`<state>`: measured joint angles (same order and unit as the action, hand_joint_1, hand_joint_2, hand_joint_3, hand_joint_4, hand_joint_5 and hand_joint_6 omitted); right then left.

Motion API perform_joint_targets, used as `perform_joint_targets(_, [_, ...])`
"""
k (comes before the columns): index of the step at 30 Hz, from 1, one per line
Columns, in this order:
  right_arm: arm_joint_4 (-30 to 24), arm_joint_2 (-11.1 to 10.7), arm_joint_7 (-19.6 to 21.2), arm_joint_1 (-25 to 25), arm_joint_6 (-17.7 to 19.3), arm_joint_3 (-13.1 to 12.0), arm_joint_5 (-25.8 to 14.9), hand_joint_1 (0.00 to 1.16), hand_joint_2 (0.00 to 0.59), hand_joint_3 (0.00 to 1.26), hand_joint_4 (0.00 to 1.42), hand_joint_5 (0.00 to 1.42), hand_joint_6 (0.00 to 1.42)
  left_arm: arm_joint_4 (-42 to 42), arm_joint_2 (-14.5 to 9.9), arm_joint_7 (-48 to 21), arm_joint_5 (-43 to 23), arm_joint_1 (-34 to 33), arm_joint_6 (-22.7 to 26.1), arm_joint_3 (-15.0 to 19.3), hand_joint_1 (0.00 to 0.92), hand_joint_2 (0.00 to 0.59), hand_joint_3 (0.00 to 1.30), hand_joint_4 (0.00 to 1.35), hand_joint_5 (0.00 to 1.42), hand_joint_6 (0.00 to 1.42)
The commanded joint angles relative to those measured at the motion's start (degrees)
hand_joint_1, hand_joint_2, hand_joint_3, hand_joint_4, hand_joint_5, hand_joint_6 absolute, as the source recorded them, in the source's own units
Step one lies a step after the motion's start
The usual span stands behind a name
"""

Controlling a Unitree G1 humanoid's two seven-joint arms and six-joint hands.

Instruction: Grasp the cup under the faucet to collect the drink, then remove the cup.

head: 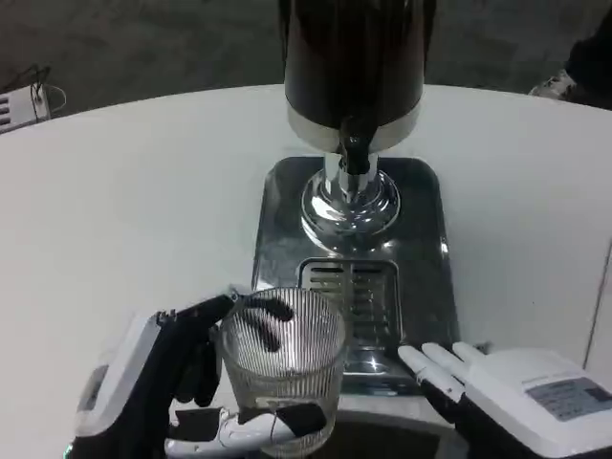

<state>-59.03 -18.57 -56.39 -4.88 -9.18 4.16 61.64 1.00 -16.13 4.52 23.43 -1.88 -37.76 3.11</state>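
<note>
Before me: a white table (pixel 124 191) with a rounded far edge, surface matte and marked by a dark seam at the right. Beyond that edge, a dark grey floor (pixel 143 43).

On the floor at far left, a white box-like unit (pixel 19 105), cut off by the frame, with a thin dark cable (pixel 40 78) looping above it; I cannot tell its type.

At far right, beyond the table edge, a light-coloured shoe (pixel 553 87) beneath a dark shape (pixel 593 57), too cropped to identify.

Near the table's middle lies a polished steel base plate (pixel 277 229) with rounded corners. A slotted grille (pixel 361 298) is set into its near half.
</note>
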Motion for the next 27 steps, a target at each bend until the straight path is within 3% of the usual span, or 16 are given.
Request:
perform_joint_targets(1, [-0.97, 1.54, 0.23, -1.47, 2.17, -1.90, -0.76, 0.53, 0.436, 0.00, 0.00, 0.00, 0.00, 4.31, 1.11, 3.14, 2.16, -4.14, 0.50, -1.22, 0.603, 0.000, 1.00, 1.14, 1.32, 1.42])
perform_joint_targets(9, [-0.97, 4.93, 0.38, -3.98, 7.15, -5.78, -2.46, 0.53, 0.436, 0.00, 0.00, 0.00, 0.00, 12.36, 1.52, 7.61, 6.70, -12.62, 2.88, -3.47, 0.604, 0.000, 0.99, 1.14, 1.32, 1.42])
perform_joint_targets(27, [-0.97, 10.25, -0.84, -6.93, 16.75, -14.21, -8.50, 0.53, 0.436, 0.00, 0.00, 0.00, 0.00, 28.93, -1.26, 16.55, 12.97, -27.25, 8.11, -9.00, 0.604, 0.000, 0.99, 1.14, 1.31, 1.42])
